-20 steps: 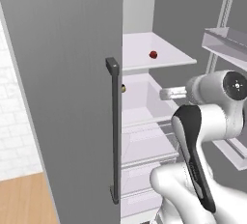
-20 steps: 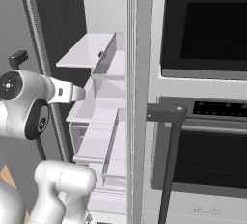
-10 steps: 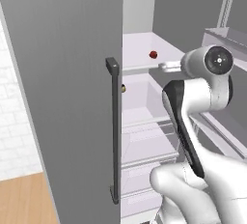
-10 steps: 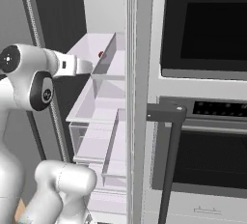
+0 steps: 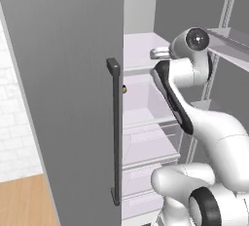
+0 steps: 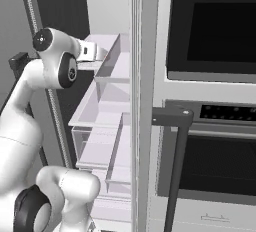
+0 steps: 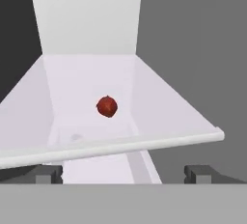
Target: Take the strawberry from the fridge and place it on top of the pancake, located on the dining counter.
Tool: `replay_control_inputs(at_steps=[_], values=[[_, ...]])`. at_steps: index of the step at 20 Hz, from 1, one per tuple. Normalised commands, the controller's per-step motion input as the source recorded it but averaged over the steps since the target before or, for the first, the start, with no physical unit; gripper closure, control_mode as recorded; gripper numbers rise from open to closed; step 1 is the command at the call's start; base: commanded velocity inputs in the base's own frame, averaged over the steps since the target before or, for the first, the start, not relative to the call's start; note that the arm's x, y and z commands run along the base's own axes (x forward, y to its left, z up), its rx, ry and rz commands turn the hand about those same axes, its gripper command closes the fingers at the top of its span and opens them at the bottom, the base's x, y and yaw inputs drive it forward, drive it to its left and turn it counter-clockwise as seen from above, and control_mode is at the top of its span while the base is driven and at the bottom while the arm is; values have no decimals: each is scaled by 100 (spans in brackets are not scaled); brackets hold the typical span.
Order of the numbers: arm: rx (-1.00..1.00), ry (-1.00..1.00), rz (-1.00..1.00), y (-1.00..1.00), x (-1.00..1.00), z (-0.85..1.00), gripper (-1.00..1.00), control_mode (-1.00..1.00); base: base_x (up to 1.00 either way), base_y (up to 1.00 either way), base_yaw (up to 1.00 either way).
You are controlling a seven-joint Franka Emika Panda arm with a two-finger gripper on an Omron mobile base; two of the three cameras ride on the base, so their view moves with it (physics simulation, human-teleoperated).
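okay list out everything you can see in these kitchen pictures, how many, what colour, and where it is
strawberry: one, dark red, alone on a white fridge shelf, ahead of the gripper and not touched.
fridge: one, grey, doors swung open, white shelves and clear drawers inside.
fridge door handles: two, dark vertical bars, one on each open door.
shelf: one, white, in the upper part of the fridge, holding the berry.
clear drawers: several, see-through, stacked below that shelf.
oven: one built-in unit, dark glass panels, right of the fridge, with a light grey bar handle.
wooden floor: light brown, lower left in the left base view.
gripper: one, dark finger tips, open, in front of the shelf edge.
arm: one, white with dark joints, reaching into the fridge.
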Motion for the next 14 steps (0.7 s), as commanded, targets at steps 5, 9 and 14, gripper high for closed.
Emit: replay_control_inputs(at_steps=[5, 9, 14], values=[[12, 12, 0, -17, 75, 0, -100, -100, 0, 0, 0], [8, 14, 0, -1, 61, -1, -100, -100, 0, 0, 0], [0, 11, 0, 2, 32, -20, -100, -100, 0, 0, 0]])
